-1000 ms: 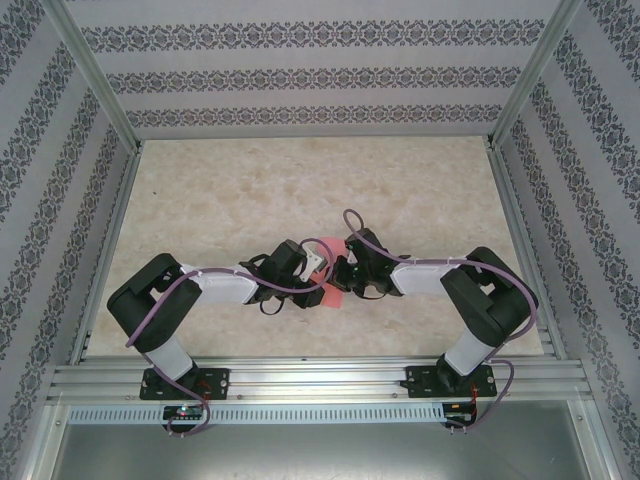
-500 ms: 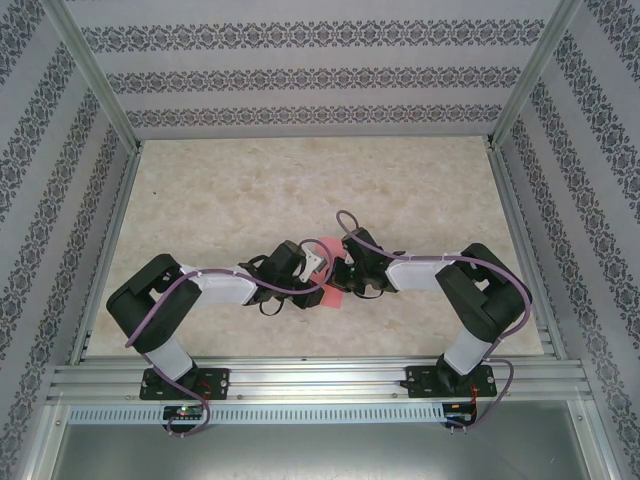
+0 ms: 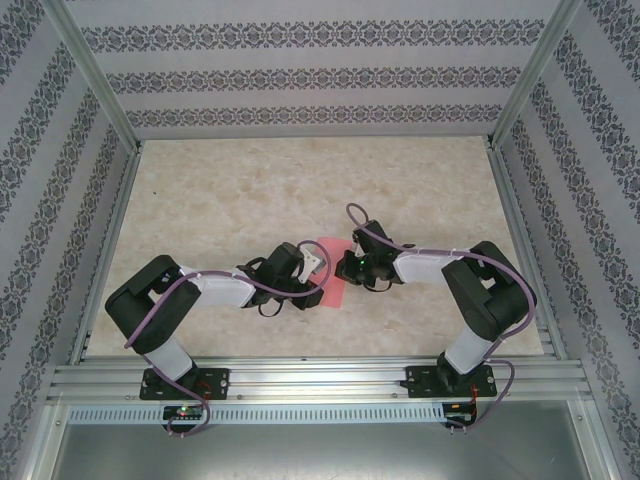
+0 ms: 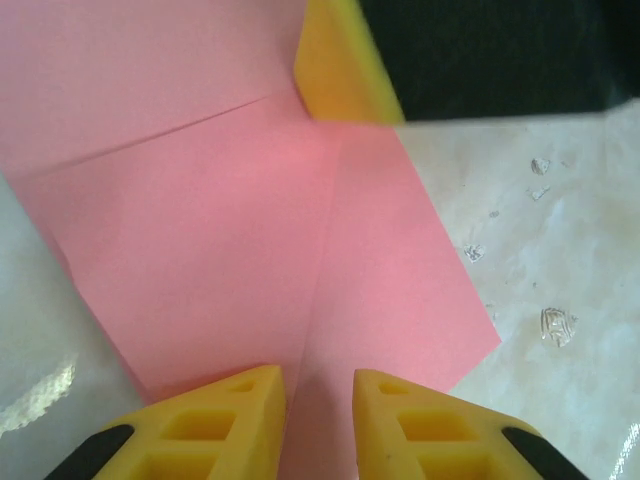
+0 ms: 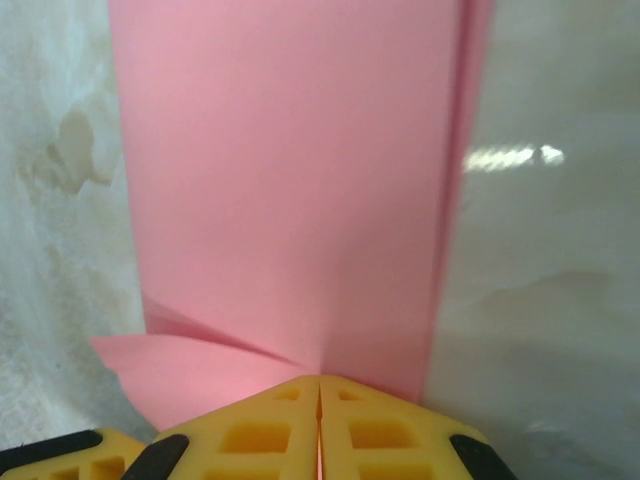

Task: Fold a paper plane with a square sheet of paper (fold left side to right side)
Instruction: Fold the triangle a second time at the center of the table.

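Note:
The square sheet of paper [image 3: 334, 290] lies partly folded on the table between the two arms, salmon-red with creases. In the left wrist view the paper [image 4: 230, 230] shows a centre crease and a slanted fold line. My left gripper [image 4: 318, 385] hovers over its near edge, fingers a little apart with nothing between them. My right gripper [image 5: 320, 380] is shut, its tips resting on the paper [image 5: 290, 180] where a flap lifts at the left. One of the right gripper's fingers [image 4: 340, 60] touches the paper's right side. From above, the left gripper [image 3: 318, 268] and right gripper [image 3: 346, 267] face each other across the paper.
The marble-patterned table [image 3: 250, 190] stretches away behind the arms. Patterned walls [image 3: 320, 70] close in three sides. Aluminium rails [image 3: 320, 380] run along the near edge by the arm bases.
The right gripper has slid right and slightly back, uncovering more of the paper's right side. The left arm has barely shifted.

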Controlling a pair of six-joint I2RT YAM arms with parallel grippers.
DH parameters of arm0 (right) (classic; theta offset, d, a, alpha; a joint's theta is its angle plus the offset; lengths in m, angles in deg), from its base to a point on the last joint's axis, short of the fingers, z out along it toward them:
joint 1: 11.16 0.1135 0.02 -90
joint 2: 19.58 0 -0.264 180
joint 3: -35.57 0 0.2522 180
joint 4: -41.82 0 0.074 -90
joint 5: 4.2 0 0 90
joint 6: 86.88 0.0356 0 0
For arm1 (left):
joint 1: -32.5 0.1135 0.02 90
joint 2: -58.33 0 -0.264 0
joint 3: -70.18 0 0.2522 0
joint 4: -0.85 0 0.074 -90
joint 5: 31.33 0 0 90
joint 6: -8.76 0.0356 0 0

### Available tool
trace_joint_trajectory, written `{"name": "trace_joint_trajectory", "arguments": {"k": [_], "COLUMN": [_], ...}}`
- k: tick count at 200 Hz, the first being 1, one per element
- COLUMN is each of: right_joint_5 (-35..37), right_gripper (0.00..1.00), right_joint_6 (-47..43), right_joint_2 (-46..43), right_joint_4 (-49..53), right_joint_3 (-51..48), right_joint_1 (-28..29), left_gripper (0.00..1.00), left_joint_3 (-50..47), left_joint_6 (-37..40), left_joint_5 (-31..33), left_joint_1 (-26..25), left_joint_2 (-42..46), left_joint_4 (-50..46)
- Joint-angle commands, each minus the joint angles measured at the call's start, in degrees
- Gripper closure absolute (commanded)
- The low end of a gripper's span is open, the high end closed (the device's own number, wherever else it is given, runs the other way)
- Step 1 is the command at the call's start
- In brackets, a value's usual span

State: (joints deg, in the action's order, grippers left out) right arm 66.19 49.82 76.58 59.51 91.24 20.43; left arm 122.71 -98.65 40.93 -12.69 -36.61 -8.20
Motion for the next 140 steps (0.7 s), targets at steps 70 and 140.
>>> {"name": "trace_joint_trajectory", "arguments": {"k": [70, 140], "right_joint_5": [6.99, 1.78], "right_gripper": [0.9, 0.9], "right_joint_6": [-7.14, 4.41], "right_joint_2": [-8.98, -4.79], "right_joint_4": [10.43, -0.79], "right_joint_3": [3.16, 0.73], "right_joint_1": [-4.21, 5.01], "left_gripper": [0.72, 0.71], "left_joint_3": [-2.39, -1.51], "left_joint_6": [-1.5, -1.27], "left_joint_5": [1.66, 1.75], "left_joint_1": [-1.04, -1.29], "left_joint_2": [0.37, 0.37], "left_joint_4": [-4.92, -5.14]}}
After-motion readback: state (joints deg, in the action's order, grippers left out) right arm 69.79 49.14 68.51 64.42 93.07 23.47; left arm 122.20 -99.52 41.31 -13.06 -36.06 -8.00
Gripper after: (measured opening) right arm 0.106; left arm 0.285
